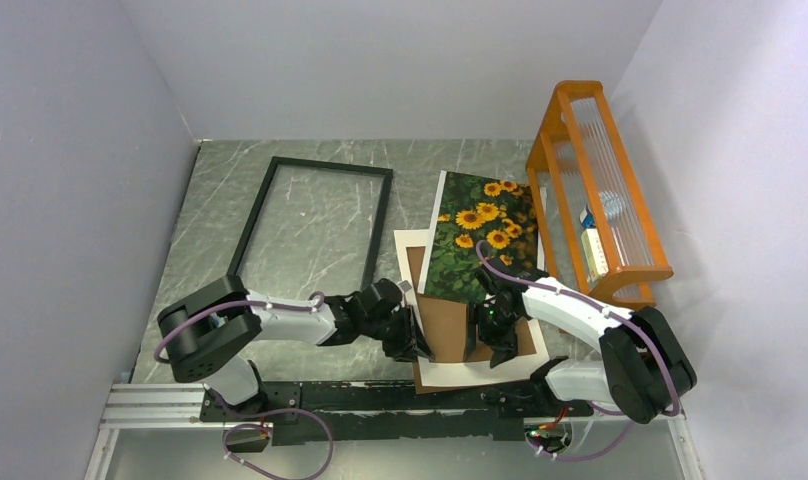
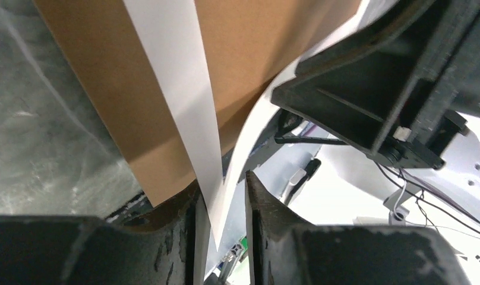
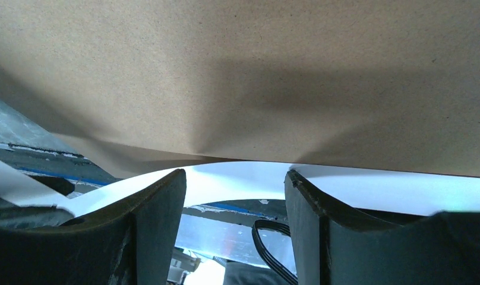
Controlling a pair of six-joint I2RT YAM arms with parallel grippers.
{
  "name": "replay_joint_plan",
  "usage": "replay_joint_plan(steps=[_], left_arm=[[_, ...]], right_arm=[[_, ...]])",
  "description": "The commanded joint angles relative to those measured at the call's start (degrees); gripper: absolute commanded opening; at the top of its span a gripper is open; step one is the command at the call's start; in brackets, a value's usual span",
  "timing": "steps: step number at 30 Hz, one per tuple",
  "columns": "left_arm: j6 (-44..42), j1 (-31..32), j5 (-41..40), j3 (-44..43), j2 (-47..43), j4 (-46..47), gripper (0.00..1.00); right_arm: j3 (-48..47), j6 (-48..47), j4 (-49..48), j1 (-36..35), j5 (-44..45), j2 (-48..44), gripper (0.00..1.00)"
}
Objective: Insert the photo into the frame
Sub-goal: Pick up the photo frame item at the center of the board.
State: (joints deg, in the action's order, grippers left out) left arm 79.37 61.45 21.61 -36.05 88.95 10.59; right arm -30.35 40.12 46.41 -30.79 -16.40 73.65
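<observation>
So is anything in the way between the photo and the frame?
Nothing visible. The photo lies on top of the board and mat, just right of the frame. Only a strip of bare table separates them, and the frame's opening is empty. The left arm lies along the near side of that gap.

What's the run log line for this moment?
frame empty; photo overlapping backing board, outside frame; left gripper closing astride white mat; right gripper open at mat

Photo (image 1: 485,235) near corner hidden behind right arm (image 1: 580,310); rack (image 1: 595,190) contents unidentifiable.
</observation>
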Motion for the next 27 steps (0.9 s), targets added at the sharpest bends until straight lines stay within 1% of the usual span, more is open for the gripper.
replay_joint_plan(steps=[1,4,6,7,8,9,12,15,19,21,22,24,27], left_arm=[[1.03,-0.28,0.34,-0.4,2.83,2.79,0.28],[0.12,-0.37,-0.64,-1.56,2.61,-0.06,0.18],[-0.7,-0.45,-2.22,-2.83,0.26,-4.19,0.07],[-1.23,-0.45,-2.38,-3.77,-1.43,-6.96,0.03],[-1.95,-0.45,-2.46,-5.19,-3.28,-10.31,0.03],[-3.15,-0.45,-3.01,-7.54,-4.93,-15.53,0.03],[-7.87,-0.59,-5.42,-16.55,-7.85,-34.24,0.03],[-12.11,-0.8,-7.75,-26.23,-7.42,-53.15,0.03],[-17.11,-0.89,-10.78,-39.32,-4.99,-74.02,0.03],[-19.71,-0.89,-12.32,-44.93,-4.42,-81.63,0.03],[-20.71,-0.89,-13.26,-47.34,-4.46,-84.74,0.03],[-22.2,-1.02,-14.52,-52.44,-4.92,-89.77,0.03],[-23.35,-1.77,-16.42,-57.72,-5.93,-96.23,0.03]], right_arm=[[13.03,2.95,-22.77,-2.66,-8.26,7.46,0.64],[12.25,2.44,-21.25,-2.63,-7.93,6.16,0.64],[10.76,1.8,-19.51,-2.72,-7.7,3.7,0.65],[9.28,1.17,-17.4,-2.79,-7.35,1.87,0.66],[7.02,0.73,-14.68,-2.79,-6.25,-0.27,0.67],[4.58,0.56,-12.16,-2.79,-4.6,-3.06,0.68],[-2.95,0.73,-7.01,-2.79,-1.05,-9.07,0.73],[-10.54,0.92,-3.44,-2.71,3.26,-10.3,0.74],[-18.68,1.36,-0.49,-2.55,7.38,-9.88,0.75],[-22.23,1.78,-0.24,-2.47,9.43,-10.13,0.76],[-23.55,2.06,-0.41,-2.4,10.37,-10.22,0.78],[-26.26,2.38,-0.58,-2.04,12.1,-10.08,0.8],[-30.44,1.82,-1.15,-1.27,12.42,-9.02,0.82]])
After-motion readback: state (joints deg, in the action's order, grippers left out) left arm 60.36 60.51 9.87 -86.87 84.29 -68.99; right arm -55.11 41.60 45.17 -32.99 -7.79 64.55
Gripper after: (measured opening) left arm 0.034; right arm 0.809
